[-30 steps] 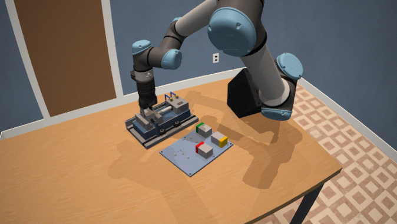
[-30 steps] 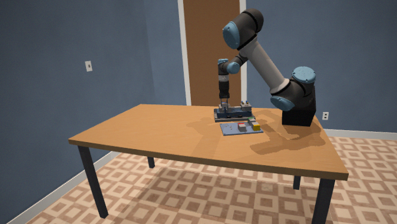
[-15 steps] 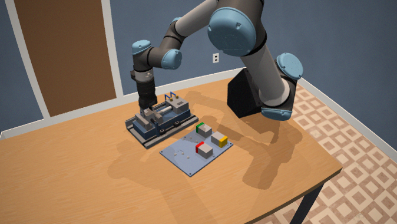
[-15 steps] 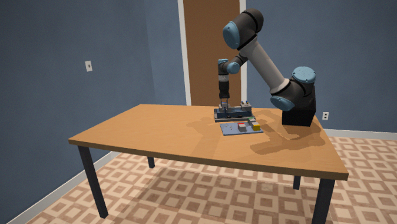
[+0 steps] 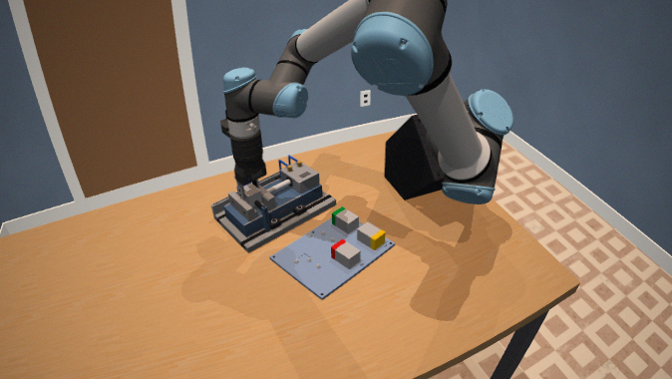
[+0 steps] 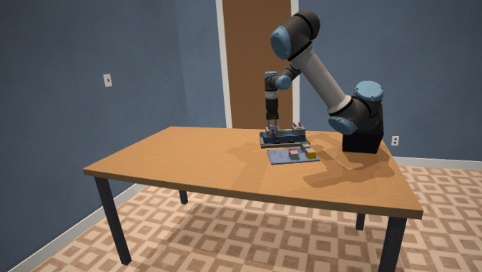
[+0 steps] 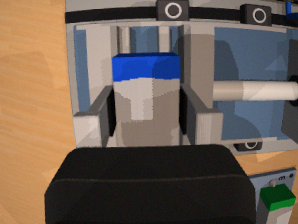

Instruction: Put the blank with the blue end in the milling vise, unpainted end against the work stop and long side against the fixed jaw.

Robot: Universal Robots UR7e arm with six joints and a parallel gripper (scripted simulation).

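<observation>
One table (image 5: pixel 150 299) (image 6: pixel 200 157) (image 7: pixel 30 125) carries the job, as a UR7e arm (image 5: pixel 451 120) (image 6: pixel 322 76) reaches over to the milling vise (image 5: pixel 244 226) (image 6: pixel 286 137) (image 7: pixel 245 55). Toward 4 to 5 o'clock from the vise in the top view, the plate (image 5: pixel 321 286) (image 6: pixel 279 159) (image 7: pixel 256 184) bears the green-ended blank (image 5: pixel 347 220) (image 6: pixel 306 148) (image 7: pixel 278 200), yellow-ended blank (image 5: pixel 370 234) (image 6: pixel 310 153) and red-ended blank (image 5: pixel 346 254) (image 6: pixel 293 154), best left untouched.

The two-finger gripper (image 5: pixel 248 187) (image 6: pixel 272 122) (image 7: pixel 147 100) clasps the blue-ended blank (image 7: pixel 147 95) by its sides, between the fixed jaw (image 7: pixel 100 60) at 9 o'clock and the moving jaw (image 7: pixel 201 60) at 3 o'clock in the wrist view. Its painted end faces 12 o'clock. Whether it rests on the two low bars (image 7: pixel 125 40) cannot be told; the work stop is out of the wrist view.

Good seating likely calls for a level blank, a gentle slide toward 9 o'clock, then a push toward 6 o'clock onto the stop. Letting go early could leave a gap; pressing hard could twist it. Fingers should part only slightly, then rise straight, lest they nudge it off either contact.
</observation>
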